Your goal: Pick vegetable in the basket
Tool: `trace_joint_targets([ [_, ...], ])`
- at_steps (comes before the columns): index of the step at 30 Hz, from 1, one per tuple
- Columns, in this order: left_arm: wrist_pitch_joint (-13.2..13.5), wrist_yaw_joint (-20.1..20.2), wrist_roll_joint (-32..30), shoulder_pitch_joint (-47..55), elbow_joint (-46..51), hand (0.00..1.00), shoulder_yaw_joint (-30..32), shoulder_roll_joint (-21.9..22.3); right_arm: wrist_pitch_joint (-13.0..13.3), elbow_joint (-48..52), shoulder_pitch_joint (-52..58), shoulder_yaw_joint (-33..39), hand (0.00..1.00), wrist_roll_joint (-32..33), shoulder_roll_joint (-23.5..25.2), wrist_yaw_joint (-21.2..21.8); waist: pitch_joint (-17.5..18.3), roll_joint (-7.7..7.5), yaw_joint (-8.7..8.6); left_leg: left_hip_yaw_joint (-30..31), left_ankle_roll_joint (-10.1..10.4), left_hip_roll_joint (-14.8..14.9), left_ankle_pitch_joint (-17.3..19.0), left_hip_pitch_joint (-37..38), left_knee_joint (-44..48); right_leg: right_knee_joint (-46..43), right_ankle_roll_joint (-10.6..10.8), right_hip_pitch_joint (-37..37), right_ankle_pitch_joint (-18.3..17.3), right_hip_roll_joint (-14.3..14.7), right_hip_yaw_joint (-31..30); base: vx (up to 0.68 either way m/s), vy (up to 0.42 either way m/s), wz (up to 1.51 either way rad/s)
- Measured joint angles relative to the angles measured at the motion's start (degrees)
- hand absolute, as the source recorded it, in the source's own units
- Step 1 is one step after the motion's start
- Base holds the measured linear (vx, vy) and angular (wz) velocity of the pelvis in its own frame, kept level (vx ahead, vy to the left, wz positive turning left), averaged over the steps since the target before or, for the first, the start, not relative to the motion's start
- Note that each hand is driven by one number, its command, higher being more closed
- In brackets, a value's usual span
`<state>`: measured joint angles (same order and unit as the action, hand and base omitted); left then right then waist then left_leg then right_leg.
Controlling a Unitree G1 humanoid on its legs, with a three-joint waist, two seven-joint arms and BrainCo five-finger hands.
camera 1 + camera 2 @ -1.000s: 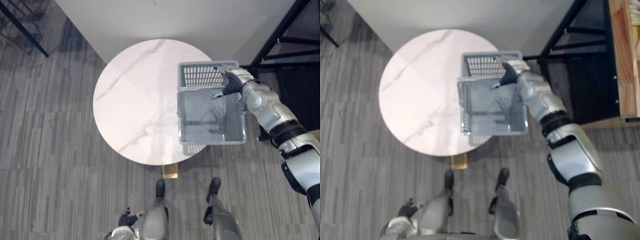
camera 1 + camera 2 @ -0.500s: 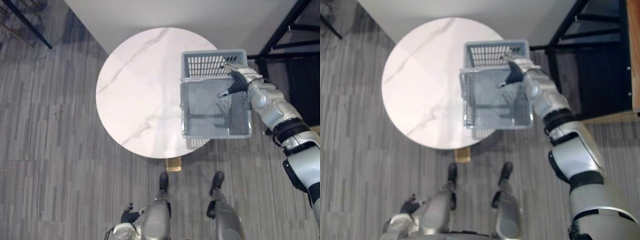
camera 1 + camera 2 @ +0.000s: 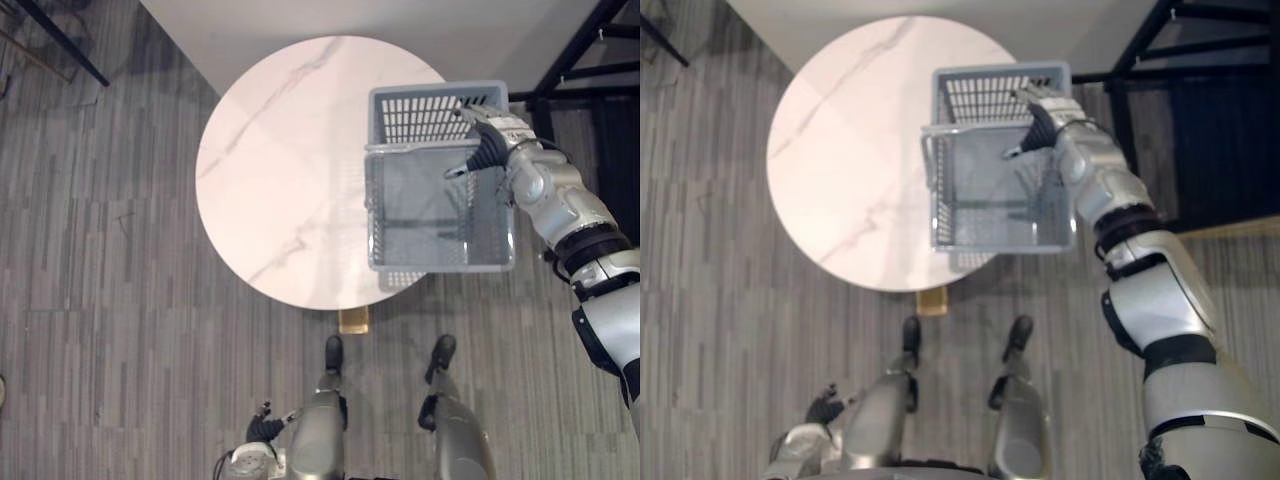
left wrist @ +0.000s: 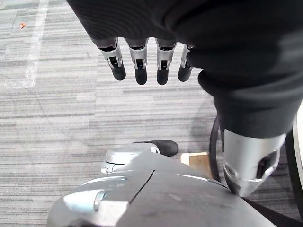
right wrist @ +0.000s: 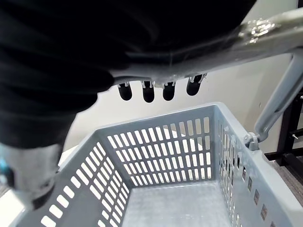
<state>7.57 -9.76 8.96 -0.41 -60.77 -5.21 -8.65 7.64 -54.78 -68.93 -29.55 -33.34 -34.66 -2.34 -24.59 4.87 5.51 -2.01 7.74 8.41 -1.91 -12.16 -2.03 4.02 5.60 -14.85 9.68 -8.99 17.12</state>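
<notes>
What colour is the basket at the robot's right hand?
The basket is light grey with slotted sides; the right wrist view shows it best.

1. This looks like an office or a test room.
2. The floor is grey striped carpet (image 3: 110, 300), meeting a plain pale wall (image 3: 250, 30).
3. A round white marble-pattern table (image 3: 290, 170) stands near a black metal frame (image 3: 570, 48).
4. A grey slotted plastic basket (image 3: 440, 262) is of the shop kind.

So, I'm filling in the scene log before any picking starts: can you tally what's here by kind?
Grey basket: 1, empty, its handle between the open fingers and thumb of the right robot hand
Round white table: 1
Robot hands: 2, the left robot hand idle and open
Total: 4
</notes>
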Motion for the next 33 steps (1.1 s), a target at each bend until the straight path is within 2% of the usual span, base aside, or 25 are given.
trace_joint_targets([
  [7, -0.01, -0.29, 0.00, -0.02, 0.15, 0.00, 0.06, 0.01, -0.32, 0.00, -0.03, 0.00, 0.00, -0.25, -0.01, 0.01, 0.00, 0.00, 0.00, 1.09, 0.15, 0.05, -0.44, -0.65, 0.08, 0.00, 0.00, 0.20, 0.00, 0.00, 1.14, 0.01, 0.006, 0.08],
  [12, -0.13, -0.46, -0.07, -0.14, 0.35, 0.00, 0.05, 0.07, -0.64, 1.05, -0.03, -0.11, 0.00, -0.25, 1.02, 0.25, 0.00, 0.00, 0.78, 0.99, 0.16, 0.13, -0.52, -0.44, 0.21, 0.00, -0.22, 0.45, 0.16, 0.07, 1.14, 0.00, 0.001, 0.01],
  [13, -0.26, -0.46, -0.08, -0.33, 0.35, 0.00, 0.05, 0.07, -0.71, 1.35, -0.03, -0.13, 1.00, -0.25, 1.48, 0.31, 0.00, 0.00, 1.07, 0.99, 0.16, 0.21, -0.55, -0.42, 0.22, -0.01, -0.24, 0.46, 0.17, 0.16, 1.11, 0.00, 0.000, 0.00],
  [25, -0.33, -0.42, -0.09, -0.61, 0.35, 0.00, -0.07, 0.13, -1.18, 2.59, -0.05, -0.79, 1.00, -0.23, 4.52, 0.42, 0.01, -0.02, 2.57, 1.08, 0.13, 0.31, -0.63, 0.29, 0.20, 0.04, -0.32, 1.20, 0.24, 0.26, 1.16, 0.00, 0.001, 0.00],
  [33, -0.39, -0.45, -0.09, -0.61, 0.34, 0.00, -0.13, 0.12, -2.19, 2.23, -0.29, -1.26, 1.00, -0.52, 6.10, 0.44, 0.06, -0.13, 2.58, 1.18, 0.16, 0.39, -0.67, 0.31, 0.19, 0.03, -0.32, 1.28, 0.24, 0.35, 1.22, 0.00, 0.000, 0.00],
])
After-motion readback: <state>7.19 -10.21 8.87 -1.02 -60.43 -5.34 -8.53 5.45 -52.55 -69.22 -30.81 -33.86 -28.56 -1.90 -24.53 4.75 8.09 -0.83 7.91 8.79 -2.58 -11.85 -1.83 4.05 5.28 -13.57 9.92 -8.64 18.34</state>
